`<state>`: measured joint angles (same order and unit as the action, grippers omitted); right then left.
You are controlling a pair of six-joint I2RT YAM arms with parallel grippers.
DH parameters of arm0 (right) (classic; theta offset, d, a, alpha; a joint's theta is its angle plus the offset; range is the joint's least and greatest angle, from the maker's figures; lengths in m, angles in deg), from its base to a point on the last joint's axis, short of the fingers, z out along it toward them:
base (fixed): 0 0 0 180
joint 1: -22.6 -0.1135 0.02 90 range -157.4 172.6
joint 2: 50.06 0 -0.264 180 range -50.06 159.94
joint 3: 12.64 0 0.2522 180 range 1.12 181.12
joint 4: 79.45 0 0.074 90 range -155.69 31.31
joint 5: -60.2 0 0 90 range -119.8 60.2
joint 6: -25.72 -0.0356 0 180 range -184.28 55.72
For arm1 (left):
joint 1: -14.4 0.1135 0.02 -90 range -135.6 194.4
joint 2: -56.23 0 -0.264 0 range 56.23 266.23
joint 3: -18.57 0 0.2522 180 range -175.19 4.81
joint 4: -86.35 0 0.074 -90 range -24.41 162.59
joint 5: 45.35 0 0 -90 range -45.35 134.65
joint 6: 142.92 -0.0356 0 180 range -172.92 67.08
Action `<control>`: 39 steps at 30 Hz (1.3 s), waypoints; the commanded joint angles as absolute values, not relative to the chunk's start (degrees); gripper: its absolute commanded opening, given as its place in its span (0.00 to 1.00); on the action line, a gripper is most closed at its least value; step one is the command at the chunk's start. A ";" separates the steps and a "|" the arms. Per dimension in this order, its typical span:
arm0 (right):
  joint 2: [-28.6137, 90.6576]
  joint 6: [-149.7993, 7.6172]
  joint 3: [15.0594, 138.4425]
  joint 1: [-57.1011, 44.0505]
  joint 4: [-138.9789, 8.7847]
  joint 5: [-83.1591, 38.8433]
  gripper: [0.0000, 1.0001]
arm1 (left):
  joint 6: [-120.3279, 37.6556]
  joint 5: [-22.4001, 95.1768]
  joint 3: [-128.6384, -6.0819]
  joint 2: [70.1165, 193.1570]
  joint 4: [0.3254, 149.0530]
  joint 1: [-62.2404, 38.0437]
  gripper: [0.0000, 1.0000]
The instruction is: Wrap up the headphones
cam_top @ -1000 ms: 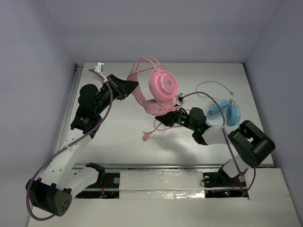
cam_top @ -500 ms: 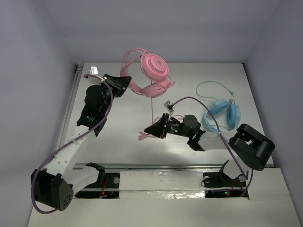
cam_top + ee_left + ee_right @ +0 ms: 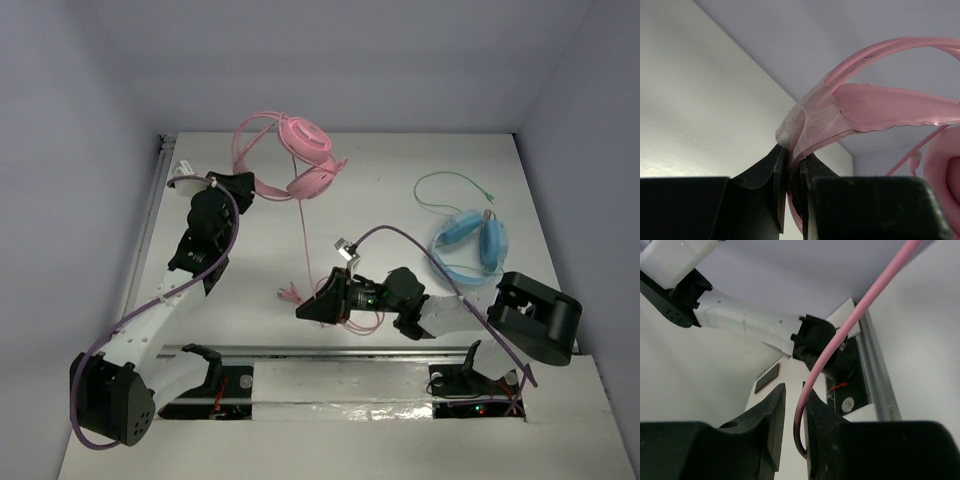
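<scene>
The pink over-ear headphones (image 3: 292,152) are well to the left of the light blue headphones (image 3: 470,243) and farther back, at the far edge of the white table (image 3: 262,250). Their thin pink headband (image 3: 250,135) shows against the grey back wall (image 3: 400,70). The long axis runs left to right. The headband arch points left and away, and the round padded ear cups (image 3: 312,160) sit on the side towards the blue pair.

The left gripper (image 3: 246,186) is at the left end of the headband. In the left wrist view its fingers (image 3: 779,170) are pressed together on the flat band of the headband (image 3: 880,105).

The long thin pink cable (image 3: 303,235) drops from the cups in a nearly straight line towards the near edge. It ends at the right gripper (image 3: 306,310), which is left of the blue headphones and nearer the arm bases. In the right wrist view the right gripper's fingers (image 3: 774,410) are drawn close with the cable (image 3: 860,310) caught in the narrow slot between them. A small tangle of the cable's loose end lies on the table just beside that gripper.

Bare tabletop lies between the taut cable and the blue headphones, whose green cable (image 3: 447,182) curls behind them. A narrower bare strip lies between the cable and the left arm. The left arm itself runs close along the metal rail (image 3: 146,220) at the table's left edge.
</scene>
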<state>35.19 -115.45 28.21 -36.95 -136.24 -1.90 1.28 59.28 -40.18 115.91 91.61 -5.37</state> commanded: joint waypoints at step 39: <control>28.34 -75.79 87.77 -32.51 -25.01 -38.22 0.00 | -21.88 70.84 -43.87 101.76 47.63 -23.48 0.00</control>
